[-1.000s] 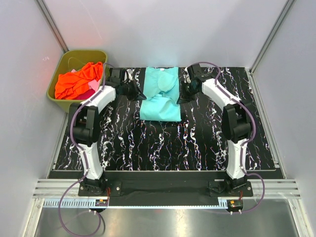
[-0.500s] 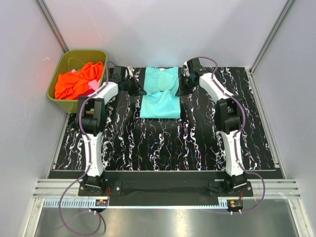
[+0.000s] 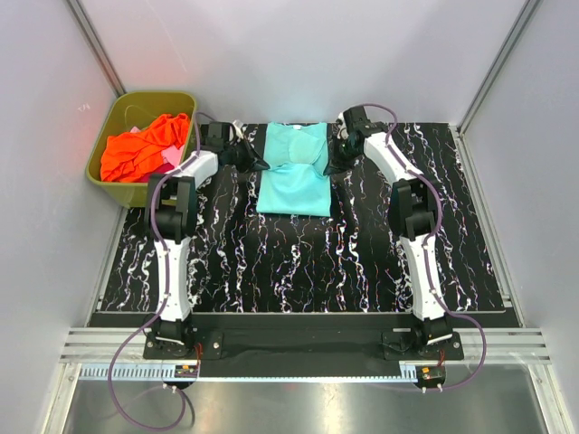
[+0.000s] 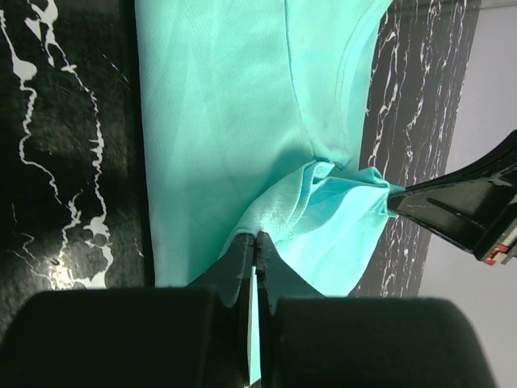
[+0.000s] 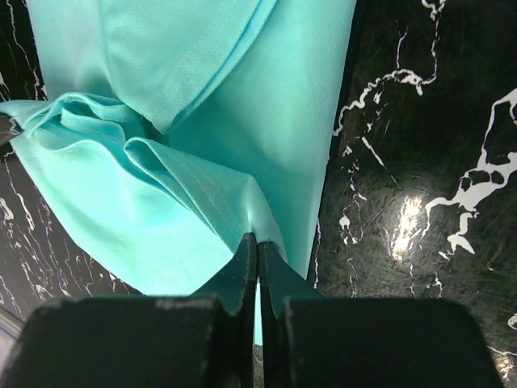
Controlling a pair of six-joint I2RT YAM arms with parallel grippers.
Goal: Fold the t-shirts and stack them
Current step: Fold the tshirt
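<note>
One pink t-shirt [image 3: 170,155], mostly hidden

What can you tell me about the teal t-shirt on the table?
The teal t-shirt is soft, smooth-looking cloth, lying as a narrow, partly folded strip at the far middle of the black marbled table. A seamed edge shows in the wrist views. The left gripper and right gripper each pinch a bunched fold at opposite sides.

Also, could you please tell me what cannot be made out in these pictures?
Top view: pink t-shirt, mostly buried under the orange t-shirt in the tub.
Wrist views: teal t-shirt outline, cut by frame edges.
Top view: left gripper and right gripper tips, too small, dark.
</note>
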